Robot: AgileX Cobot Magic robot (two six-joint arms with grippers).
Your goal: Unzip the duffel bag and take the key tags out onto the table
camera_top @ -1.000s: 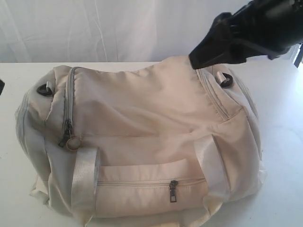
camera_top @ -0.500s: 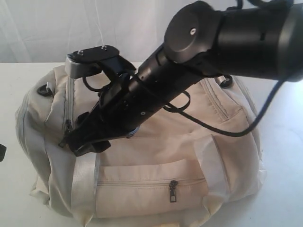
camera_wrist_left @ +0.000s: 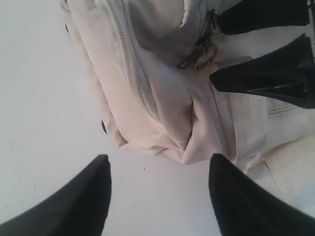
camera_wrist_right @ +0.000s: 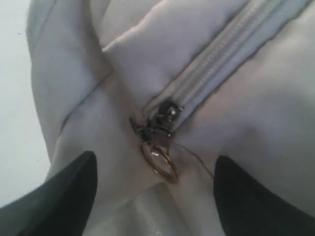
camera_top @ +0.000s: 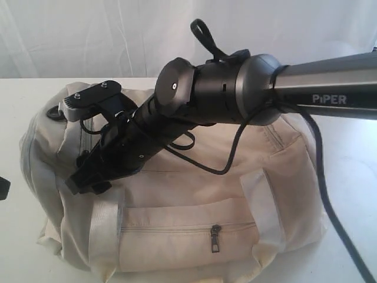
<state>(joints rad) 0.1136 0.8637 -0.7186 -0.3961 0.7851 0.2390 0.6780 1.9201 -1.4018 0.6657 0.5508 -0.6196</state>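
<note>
The cream duffel bag [camera_top: 194, 177] lies zipped shut on the white table [camera_top: 353, 153]. My right arm reaches across it to its left end, where the right gripper [camera_top: 88, 180] stands open just above the main zipper pull [camera_wrist_right: 155, 120] and its gold ring [camera_wrist_right: 158, 161]; the right gripper [camera_wrist_right: 156, 157] has one finger on either side of the ring, neither touching it. The left gripper [camera_wrist_left: 157, 160] hovers open over bare table beside that same end of the bag [camera_wrist_left: 162, 108], holding nothing. The key tags are hidden.
A front pocket with its own zipper pull [camera_top: 215, 238] faces the camera between two pale webbing straps [camera_top: 105, 227]. A black D-ring [camera_top: 56, 111] sits at the bag's far left corner. White curtain hangs behind the table.
The right arm has swung from the back right across the bag to its left end and lowered its open gripper over the main zipper pull.
</note>
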